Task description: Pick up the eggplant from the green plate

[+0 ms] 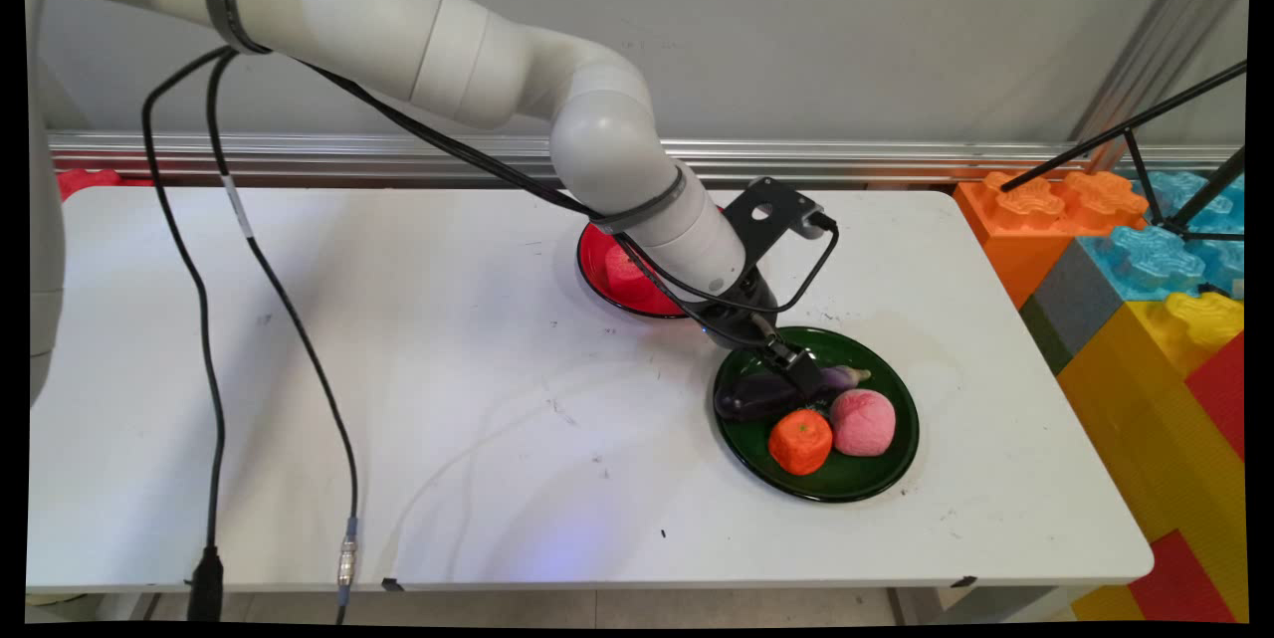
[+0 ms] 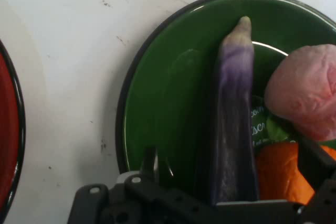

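Straddling eggplant (image 2: 233,129), gripper (image 2: 226,182) fingertips unseen

Purple eggplant (image 2: 234,124) on green plate (image 2: 157,108); peach (image 2: 307,90) beside.

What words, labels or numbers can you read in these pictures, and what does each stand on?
White lettering on the green plate, between the eggplant and the pink peach: only "sc" shows in the hand view; the rest is hidden.
Nothing else is readable.

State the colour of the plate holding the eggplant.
Dark green with a black rim: the plate under the eggplant. The hand view shows it best.
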Robot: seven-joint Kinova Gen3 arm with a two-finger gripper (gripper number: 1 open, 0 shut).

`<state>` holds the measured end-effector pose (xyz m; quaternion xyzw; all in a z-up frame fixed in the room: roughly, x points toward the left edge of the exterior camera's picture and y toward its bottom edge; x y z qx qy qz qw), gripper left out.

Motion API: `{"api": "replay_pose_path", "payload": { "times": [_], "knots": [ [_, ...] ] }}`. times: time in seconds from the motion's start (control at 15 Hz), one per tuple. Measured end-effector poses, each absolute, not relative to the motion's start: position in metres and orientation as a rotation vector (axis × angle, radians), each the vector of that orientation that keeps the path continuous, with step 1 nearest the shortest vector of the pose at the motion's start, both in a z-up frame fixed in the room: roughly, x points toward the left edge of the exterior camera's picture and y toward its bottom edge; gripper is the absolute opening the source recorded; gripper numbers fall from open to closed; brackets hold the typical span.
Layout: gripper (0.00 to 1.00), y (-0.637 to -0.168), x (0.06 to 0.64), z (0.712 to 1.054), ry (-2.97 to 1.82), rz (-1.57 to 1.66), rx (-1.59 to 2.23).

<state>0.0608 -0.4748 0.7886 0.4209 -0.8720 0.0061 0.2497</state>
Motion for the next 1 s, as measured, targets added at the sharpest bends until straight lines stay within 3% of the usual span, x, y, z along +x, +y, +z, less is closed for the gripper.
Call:
{"api": "replay_pose_path", "payload": {
  "times": [0.67, 0.73, 1.0],
  "knots": [
    [1.00, -0.481, 0.057, 0.774, -2.403, 0.009, 1.144],
    [0.00, -0.482, 0.057, 0.773, -2.404, 0.011, 1.142],
    [0.00, -0.482, 0.056, 0.771, -2.414, 0.007, 1.134]
  ]
}}
